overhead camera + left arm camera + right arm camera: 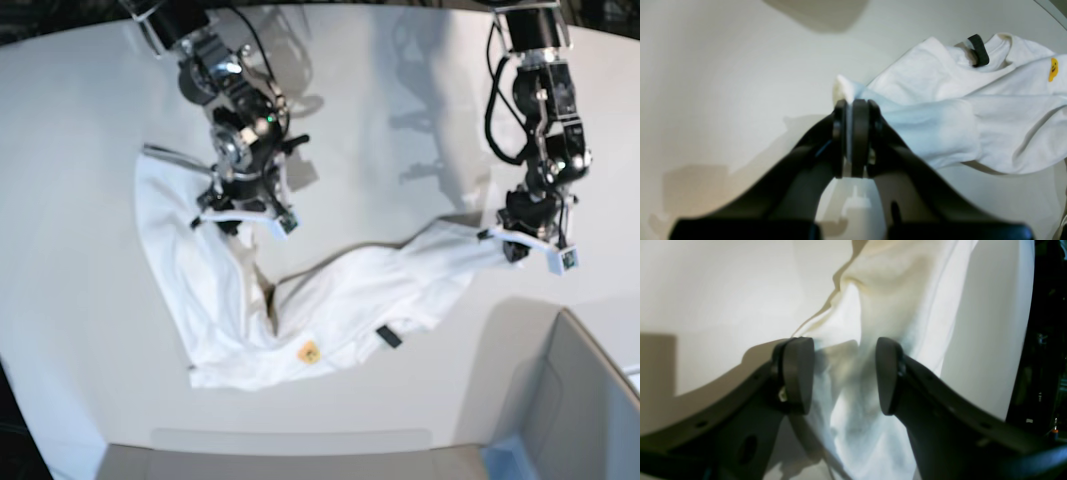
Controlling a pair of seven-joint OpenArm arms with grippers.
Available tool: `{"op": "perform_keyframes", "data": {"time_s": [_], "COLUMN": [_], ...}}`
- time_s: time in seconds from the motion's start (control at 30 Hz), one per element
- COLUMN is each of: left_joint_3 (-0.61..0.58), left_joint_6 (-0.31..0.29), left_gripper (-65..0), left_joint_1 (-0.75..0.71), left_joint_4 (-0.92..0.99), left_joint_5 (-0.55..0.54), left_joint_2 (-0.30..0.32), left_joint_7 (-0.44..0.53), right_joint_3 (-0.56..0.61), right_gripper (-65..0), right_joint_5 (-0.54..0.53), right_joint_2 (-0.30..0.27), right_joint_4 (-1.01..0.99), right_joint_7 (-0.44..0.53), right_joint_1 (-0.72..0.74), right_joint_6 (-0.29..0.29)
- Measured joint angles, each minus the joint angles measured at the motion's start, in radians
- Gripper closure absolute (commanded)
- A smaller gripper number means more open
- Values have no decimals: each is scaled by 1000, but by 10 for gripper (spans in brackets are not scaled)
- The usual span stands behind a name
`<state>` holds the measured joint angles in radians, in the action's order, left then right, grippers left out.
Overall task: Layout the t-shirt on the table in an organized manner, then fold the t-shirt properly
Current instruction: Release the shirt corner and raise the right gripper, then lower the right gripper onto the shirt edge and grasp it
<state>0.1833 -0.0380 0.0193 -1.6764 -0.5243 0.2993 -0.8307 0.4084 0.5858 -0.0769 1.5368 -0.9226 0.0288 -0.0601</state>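
One t-shirt (330,290), one table (400,120) — two grippers, left (520,240) and right (240,215).

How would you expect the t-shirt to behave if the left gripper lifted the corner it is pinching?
The t-shirt would probably sag rather than hold shape: it lies creased and folded over itself. Pinched in the left gripper, the rest would likely trail, perhaps sliding easily across the smooth table.

Both arms are black, jointed metal with black cables looping along them. The left gripper (855,133) and right gripper (844,371) have curved black fingers with rounded pads; small white plates sit near each wrist.
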Motion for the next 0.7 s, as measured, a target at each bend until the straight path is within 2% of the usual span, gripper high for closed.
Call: {"op": "perform_keyframes", "data": {"time_s": [0.07, 0.13, 0.2, 0.23, 0.33, 0.47, 0.6, 0.7], "left_joint_3": [0, 0, 0, 0, 0, 0, 2, 2], "left_joint_6": [0, 0, 0, 0, 0, 0, 0, 2], "left_gripper": [-29, -29, -29, -29, -29, -29, -29, -29], "left_joint_1": [0, 0, 0, 0, 0, 3, 3, 3], "left_joint_4": [0, 0, 0, 0, 0, 0, -2, -2], "left_joint_5": [0, 0, 0, 0, 0, 0, 0, 1], "left_joint_2": [0, 0, 0, 0, 0, 0, 0, -3], "left_joint_7": [0, 0, 1, 1, 0, 0, 0, 1], "right_joint_3": [0, 0, 0, -2, -19, -135, -263, -279], "right_gripper": [-224, -137, -15, 0, 0, 0, 0, 0], "right_joint_5": [-46, -80, -89, -87, -103, -147, -349, -454], "right_joint_2": [-2, -4, -3, -3, -3, -3, -17, -67], "right_joint_4": [-16, -18, -20, -18, 17, 116, 281, 346], "right_joint_7": [3, 11, 24, 27, 18, -32, -34, -19], "right_joint_1": [14, 13, 2, -6, -24, -58, -50, -64], "right_joint_6": [-5, -5, -5, -4, -2, 23, 15, 14]}}
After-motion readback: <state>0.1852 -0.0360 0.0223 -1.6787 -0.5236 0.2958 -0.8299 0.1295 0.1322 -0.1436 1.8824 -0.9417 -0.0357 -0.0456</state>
